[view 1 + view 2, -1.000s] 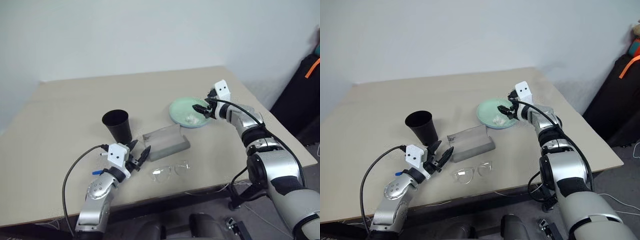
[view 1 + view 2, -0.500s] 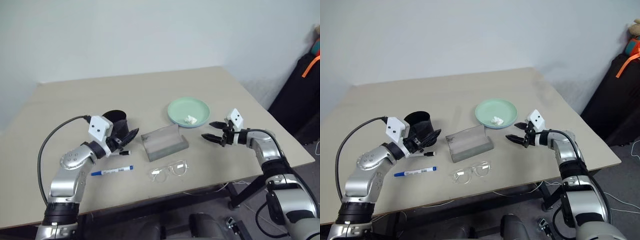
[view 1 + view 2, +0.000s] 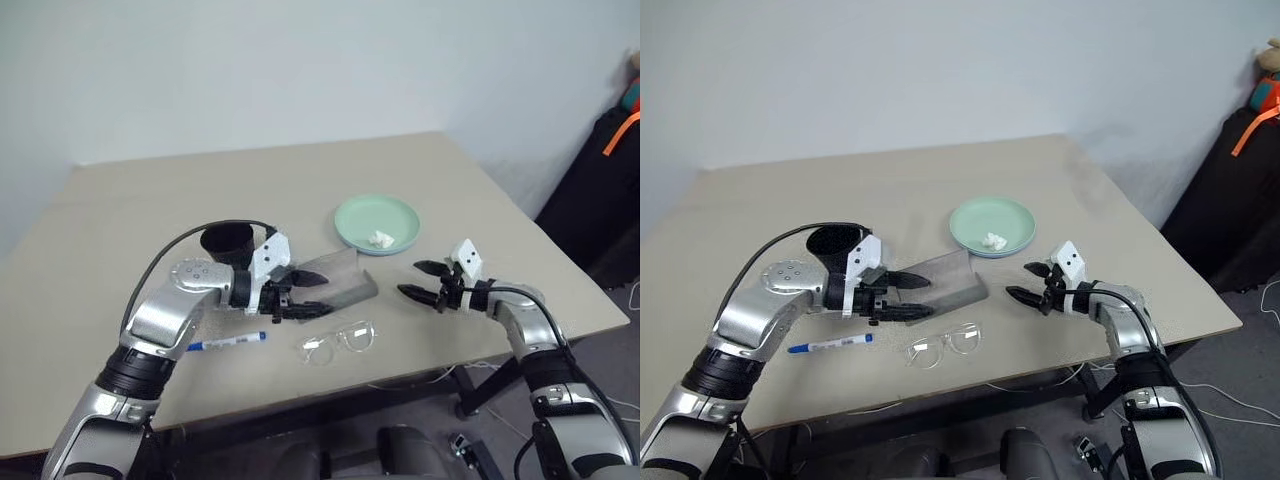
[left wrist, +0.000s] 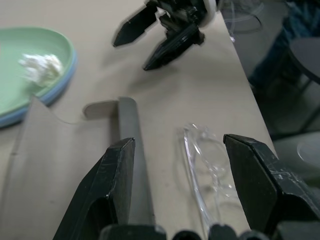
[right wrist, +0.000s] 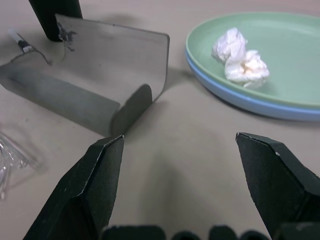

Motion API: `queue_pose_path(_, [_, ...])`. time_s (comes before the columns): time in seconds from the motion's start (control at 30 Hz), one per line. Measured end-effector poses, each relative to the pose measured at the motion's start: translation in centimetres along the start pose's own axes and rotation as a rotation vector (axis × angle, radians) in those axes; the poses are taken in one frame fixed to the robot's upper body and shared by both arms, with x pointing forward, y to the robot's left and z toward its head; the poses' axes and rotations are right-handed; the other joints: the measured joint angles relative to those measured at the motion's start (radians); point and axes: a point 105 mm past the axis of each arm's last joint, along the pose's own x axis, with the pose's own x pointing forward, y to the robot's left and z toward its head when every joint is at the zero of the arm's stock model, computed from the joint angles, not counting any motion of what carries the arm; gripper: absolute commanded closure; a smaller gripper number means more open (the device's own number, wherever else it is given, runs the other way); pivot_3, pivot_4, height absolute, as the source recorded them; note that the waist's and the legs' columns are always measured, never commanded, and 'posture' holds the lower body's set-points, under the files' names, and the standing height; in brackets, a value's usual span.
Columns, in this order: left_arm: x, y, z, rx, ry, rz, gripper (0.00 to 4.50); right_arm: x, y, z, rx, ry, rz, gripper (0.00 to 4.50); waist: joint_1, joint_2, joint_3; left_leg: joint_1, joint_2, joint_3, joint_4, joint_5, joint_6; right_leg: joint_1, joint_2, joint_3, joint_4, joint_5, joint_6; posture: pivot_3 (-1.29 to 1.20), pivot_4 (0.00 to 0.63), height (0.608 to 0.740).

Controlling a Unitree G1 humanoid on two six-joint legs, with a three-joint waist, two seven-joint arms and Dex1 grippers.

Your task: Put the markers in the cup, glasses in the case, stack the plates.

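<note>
On the left of the tabletop [image 3: 120,215] stands the black cup [image 3: 226,243], upright, with the left arm's cable arching over it. In front of it, nearer the front edge, the blue-ended marker [image 3: 226,342] lies flat and well apart from the cup. A small black-tipped white end [image 5: 21,42] shows by the far corner of the case; whether it is the second marker is hard to tell.

The left hand [image 3: 303,295] reaches across to the right, fingers spread wide and holding nothing — it hovers over the near-left part of the grey case [image 3: 340,278]. The case lies open in the middle of the tabletop, its lid standing up. Just in front of the case, the clear-framed glasses [image 3: 341,340] rest on the tabletop, outside it.

Behind and to the right of the case lie the plates — the mint green plate [image 3: 377,223] stacked on the light blue plate [image 5: 260,106], whose rim peeks out beneath. A crumpled white lump [image 3: 380,239] sits on the green one.

Further right, the right hand [image 3: 420,281] hangs just above the bare tabletop, pointing toward the case, fingers wide apart and empty, near the plates but apart from them.
</note>
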Motion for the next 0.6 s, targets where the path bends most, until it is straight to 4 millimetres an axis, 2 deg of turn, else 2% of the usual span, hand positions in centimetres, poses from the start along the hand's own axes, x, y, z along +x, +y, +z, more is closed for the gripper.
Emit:
queue_pose_path(0.23, [1.6,-0.4,-0.6,0.019,0.08,-0.094,1.56,-0.3,0.7,-1.1,0.048,-0.005,-0.033,0.63,0.001,0.0,0.0,0.0,-0.001,0.001,0.001,0.0,0.0,0.0,0.0,0.003,0.0,0.0,-0.001,0.0,0.0,0.728])
queue_pose_path(0.6, [4.2,-1.4,-1.8,0.05,0.207,-0.236,1.56,-0.5,1.4,-1.7,0.078,-0.016,-0.075,0.63,0.001,-0.001,0.0,0.0,-0.001,0.001,0.001,0.0,0.001,0.0,0.0,0.005,0.0,0.0,0.0,0.0,0.0,0.728])
